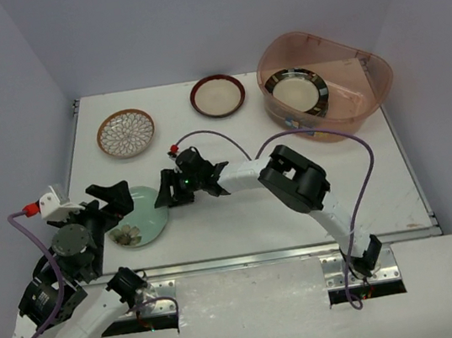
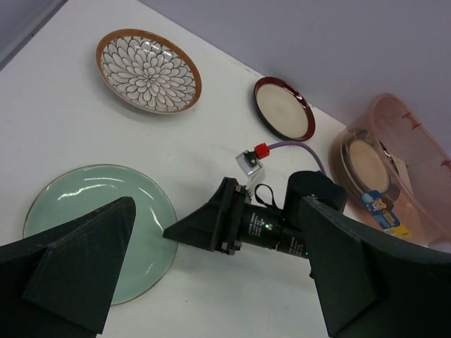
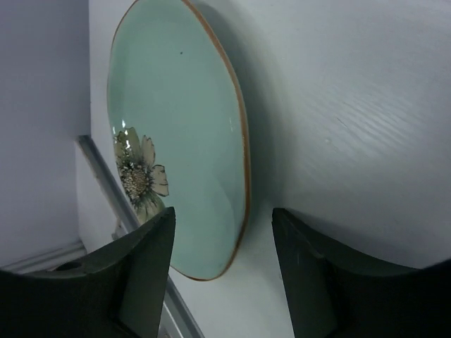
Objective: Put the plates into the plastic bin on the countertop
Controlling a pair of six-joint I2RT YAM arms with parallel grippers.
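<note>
**Status of the task, near to far**

1. The left hand [image 1: 114, 199] hangs over the near-left part of the counter [image 1: 243, 226]. Its fingers stand wide apart and hold nothing.
2. The mint green plate [image 1: 142, 222], which has a flower printed near its rim, lies flat on the counter just below the left hand.
3. The right hand [image 3: 223, 220] reaches across from the right and sits low at the right edge of this plate. The right wrist view shows the fingers partly spread, with the plate rim between them and a gap on each side. The plate is not yet gripped.
4. The brown-white floral plate [image 1: 125, 133] lies farther back on the left, untouched.
5. The dark-red rimmed cream plate [image 1: 217, 95] lies near the far edge, also untouched.
6. The plastic bin [image 1: 363, 63] stands at the far right corner. A black-striped cream plate [image 1: 299, 90] rests inside it. It cannot be told whether other plates lie under it.

**Progress.** At least one plate is in the bin, and three plates on the counter are left to move. The step in hand appears to be the pickup of the mint green plate.

**Surface and room.** The counter is matte white, with a metal strip along its near edge. Plain pale walls enclose it on three sides. Purple cables run along both arms.
</note>
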